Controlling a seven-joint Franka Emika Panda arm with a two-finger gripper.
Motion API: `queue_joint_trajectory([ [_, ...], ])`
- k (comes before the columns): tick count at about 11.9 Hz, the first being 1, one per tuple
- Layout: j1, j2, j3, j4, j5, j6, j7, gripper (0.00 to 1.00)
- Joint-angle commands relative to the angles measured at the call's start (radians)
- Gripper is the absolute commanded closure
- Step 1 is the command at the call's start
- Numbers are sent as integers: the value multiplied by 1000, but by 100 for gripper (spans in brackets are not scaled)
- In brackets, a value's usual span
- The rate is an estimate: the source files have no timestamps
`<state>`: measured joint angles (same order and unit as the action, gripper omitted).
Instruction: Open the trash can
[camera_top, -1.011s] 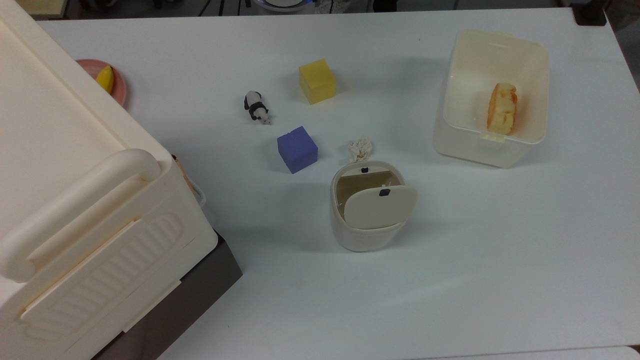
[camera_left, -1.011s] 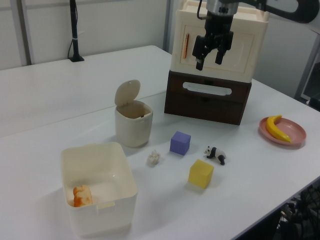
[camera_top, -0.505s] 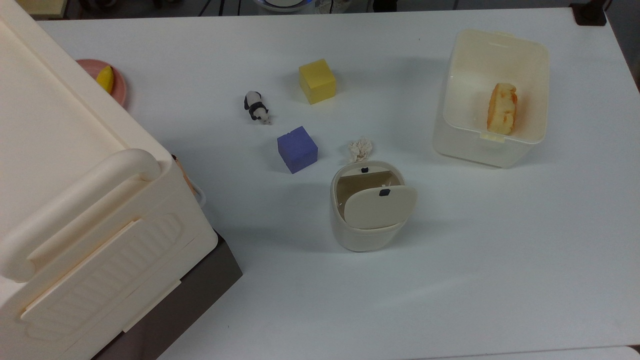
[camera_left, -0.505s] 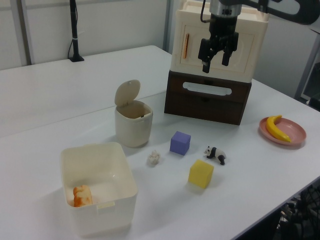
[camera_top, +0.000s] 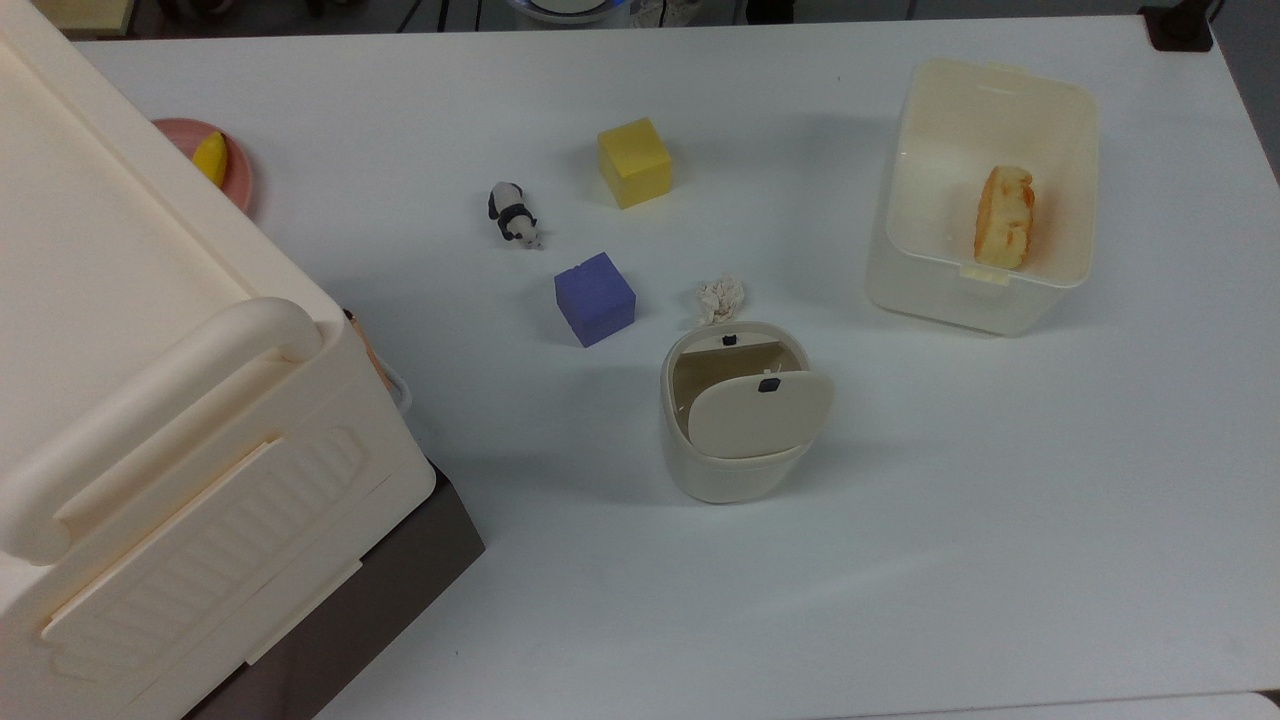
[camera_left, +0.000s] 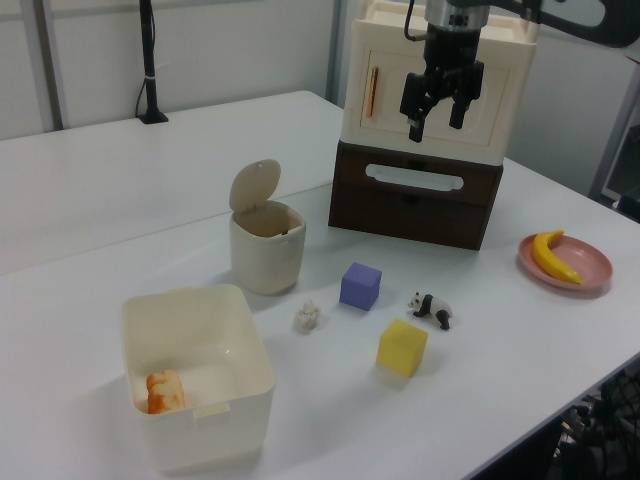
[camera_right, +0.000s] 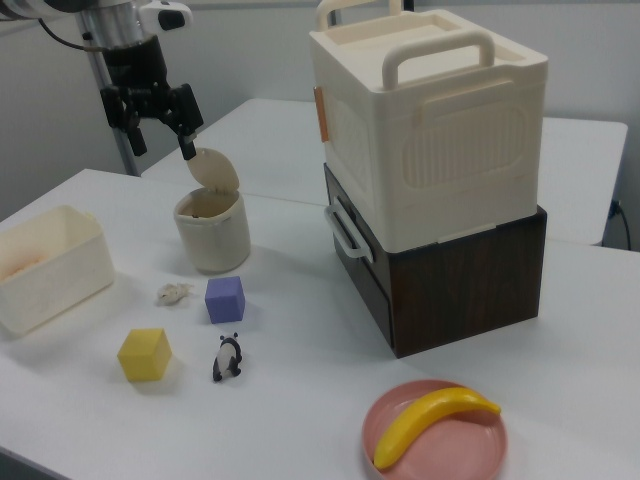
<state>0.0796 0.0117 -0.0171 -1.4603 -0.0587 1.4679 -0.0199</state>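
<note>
No brand, label or readable writing shows on any of the things; the only marks are small black squares on the trash can's lid and rim.

The landmark is the small beige rounded-square plastic trash can (camera_left: 266, 250), which stands near the middle of the white worktop (camera_top: 900, 520) with its flat hinged lid (camera_left: 254, 185) raised upright and the inside open to view.

In the left view, nearest the camera and in front of the can, sits a translucent cream rectangular tub (camera_left: 198, 375) holding an orange-and-white piece of food (camera_left: 163, 391). A yellow foam cube (camera_left: 402, 347) lies to the front right of the can. Closer in, a crumpled scrap of whitish paper (camera_left: 308, 316) lies just beside the can's base, and a purple cube (camera_left: 360, 286) stands near the can on the left view's right. A small black-and-white panda figure (camera_left: 431, 309) is past the purple cube, further from the can. Well apart to the left view's right, a yellow banana (camera_left: 553, 256) rests on a pink plate (camera_left: 590, 268).

Behind the can, a big cream storage box with a handle (camera_right: 430, 120) sits on a dark brown drawer unit (camera_left: 415, 196).

The black two-finger pincer (camera_left: 441, 104) hangs in the air above and behind the can, its fingers spread fully apart, holding nothing and touching nothing.
</note>
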Motion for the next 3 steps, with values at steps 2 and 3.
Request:
queue_joint_trajectory([
  [2,-11,-26,-9,-43,-9,68,20,0],
  [3,-11,-24,-10,-43,-9,66,20,0],
])
